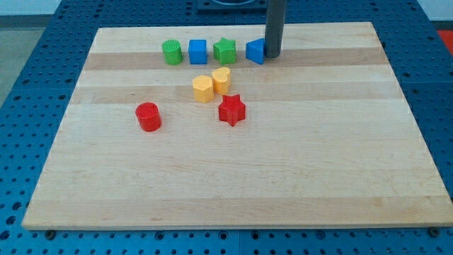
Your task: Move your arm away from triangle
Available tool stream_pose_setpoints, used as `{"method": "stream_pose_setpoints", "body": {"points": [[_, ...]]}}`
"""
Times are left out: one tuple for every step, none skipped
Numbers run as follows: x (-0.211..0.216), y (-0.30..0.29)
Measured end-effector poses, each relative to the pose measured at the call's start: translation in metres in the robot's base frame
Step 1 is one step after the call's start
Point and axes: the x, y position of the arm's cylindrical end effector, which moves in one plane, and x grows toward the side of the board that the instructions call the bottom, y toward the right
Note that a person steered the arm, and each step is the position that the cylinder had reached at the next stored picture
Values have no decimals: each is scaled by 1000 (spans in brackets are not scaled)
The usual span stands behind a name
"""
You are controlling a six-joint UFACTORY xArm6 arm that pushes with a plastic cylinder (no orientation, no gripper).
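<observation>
Wooden tabletop (233, 177); my tip (272, 56) touches blue triangle (255, 51) at top, right end of a row: green cylinder (172, 52), blue cube (197, 51), green star (225, 50). No hand, just rod.

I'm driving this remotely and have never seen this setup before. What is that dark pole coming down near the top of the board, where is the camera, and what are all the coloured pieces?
There is one camera view; its mounting is not on record. The dark pole is the robot arm's rod; it has no gripper, so nothing is held. My tip rests against the view's right side of the blue triangle.

The wooden board carries eight small blocks. Along the view's top, left to right: green cylinder, blue cube, green star, then the blue triangle. Below them sit two yellow blocks, touching each other. Further down are a red star and, to its left, a red cylinder.
</observation>
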Motion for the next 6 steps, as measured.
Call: {"method": "stream_pose_setpoints", "body": {"points": [[-8,15],[-9,21],[-9,21],[-9,21],[-13,30],[-13,30]]}}
